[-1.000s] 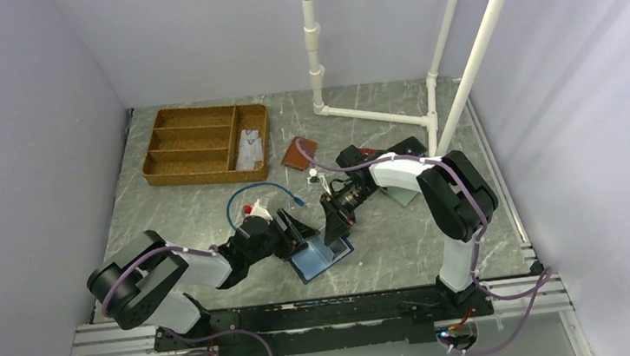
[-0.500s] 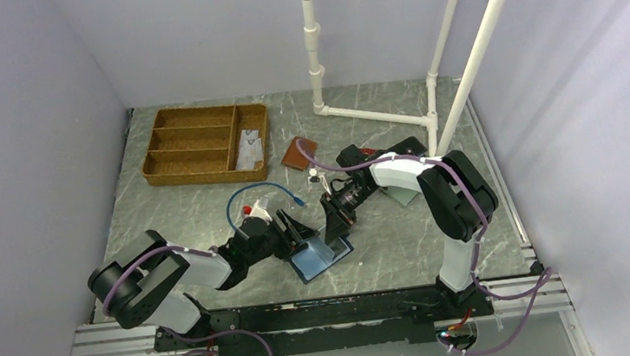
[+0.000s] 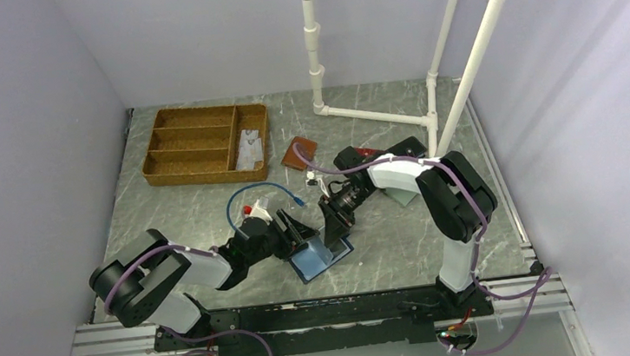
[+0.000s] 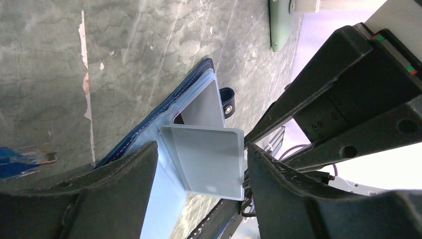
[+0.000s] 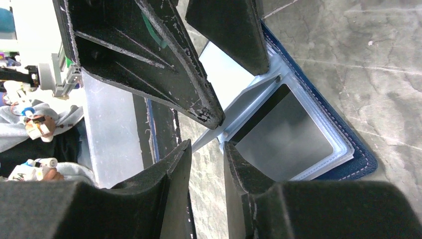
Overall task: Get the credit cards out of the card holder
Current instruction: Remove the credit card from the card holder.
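Observation:
The navy card holder lies open on the table between my two grippers. In the left wrist view a pale grey card in a clear sleeve stands up from the holder's light blue inside, between my open left gripper fingers. One left finger rests on the blue inside. In the right wrist view my right gripper has a narrow gap with bare table in it, and its tips are at the sleeves' hinged edge. A dark card lies flat in a sleeve on the navy holder.
A wicker tray at the back left holds a pale card. A tan-brown wallet and a red wallet lie behind the grippers. A blue cable loops on the left. White pipes stand at the back right.
Almost nothing. The right wrist has edged slightly left; the card holder and the left gripper stay where they were.

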